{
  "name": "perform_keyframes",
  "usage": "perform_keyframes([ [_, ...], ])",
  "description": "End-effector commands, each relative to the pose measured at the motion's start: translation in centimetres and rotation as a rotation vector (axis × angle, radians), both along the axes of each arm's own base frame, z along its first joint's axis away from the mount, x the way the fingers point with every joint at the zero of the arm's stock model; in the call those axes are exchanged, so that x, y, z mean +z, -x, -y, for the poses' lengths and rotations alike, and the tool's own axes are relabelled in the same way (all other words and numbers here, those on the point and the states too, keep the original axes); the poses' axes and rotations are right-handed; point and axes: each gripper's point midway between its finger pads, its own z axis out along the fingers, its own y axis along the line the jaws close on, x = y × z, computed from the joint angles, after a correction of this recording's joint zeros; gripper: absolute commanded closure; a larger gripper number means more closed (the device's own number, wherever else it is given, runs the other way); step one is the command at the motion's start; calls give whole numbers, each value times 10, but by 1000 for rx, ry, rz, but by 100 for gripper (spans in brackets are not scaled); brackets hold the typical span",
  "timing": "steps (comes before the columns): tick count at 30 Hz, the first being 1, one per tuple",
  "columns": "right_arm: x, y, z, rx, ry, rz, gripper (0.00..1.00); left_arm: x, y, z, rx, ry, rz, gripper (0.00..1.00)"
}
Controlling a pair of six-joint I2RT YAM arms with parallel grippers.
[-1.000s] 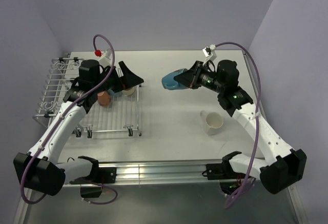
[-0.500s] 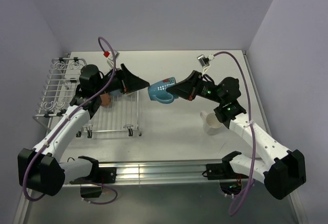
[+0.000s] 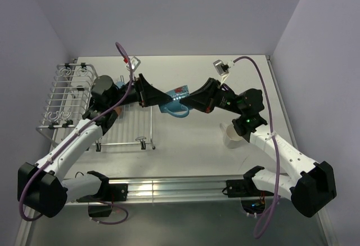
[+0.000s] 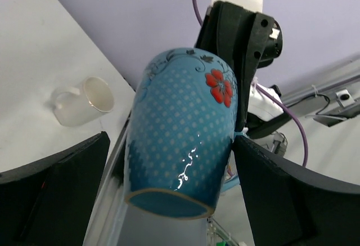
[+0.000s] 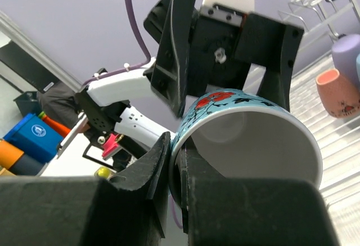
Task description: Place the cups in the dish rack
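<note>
**A:** What sits nearest the arm bases?

**B:** A cream-white mug (image 3: 233,135) stands on the surface (image 3: 191,150), below the right arm.

**A:** And further in?

**B:** The light blue mug (image 4: 180,139) hangs in the air, tipped on its side between the two arms, just right of the dish rack (image 3: 62,97). The right gripper (image 5: 175,150) has it. Its jaws are pinched on the rim, one finger inside the white interior and one outside.

**A:** And the left gripper (image 4: 171,144)?

**B:** Its jaws are spread wide, one on each side of the mug's base end. There is a gap on both sides and they grip nothing.

**A:** Beyond that?

**B:** In the right wrist view, a salmon-pink cup (image 5: 337,91) and a lavender cup (image 5: 346,54) stand side by side in the rack.
</note>
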Motion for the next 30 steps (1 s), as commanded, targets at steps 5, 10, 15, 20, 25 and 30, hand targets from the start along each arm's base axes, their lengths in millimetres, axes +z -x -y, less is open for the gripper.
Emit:
perform_keyframes([
  [5,53,17,12,-35,-151,204,100,8,29,7,-92,36,34,1],
  [10,52,18,12,-23,-156,213,100,13,32,7,-91,44,40,1],
  [15,46,19,9,-12,-155,212,100,19,32,8,-92,53,47,1],
  [20,40,18,5,-3,-143,212,100,25,34,8,-90,63,57,7],
  [25,36,21,-1,19,-134,212,100,26,35,8,-92,66,53,21],
  [30,29,17,-8,23,-110,205,100,29,37,9,-99,71,59,58],
])
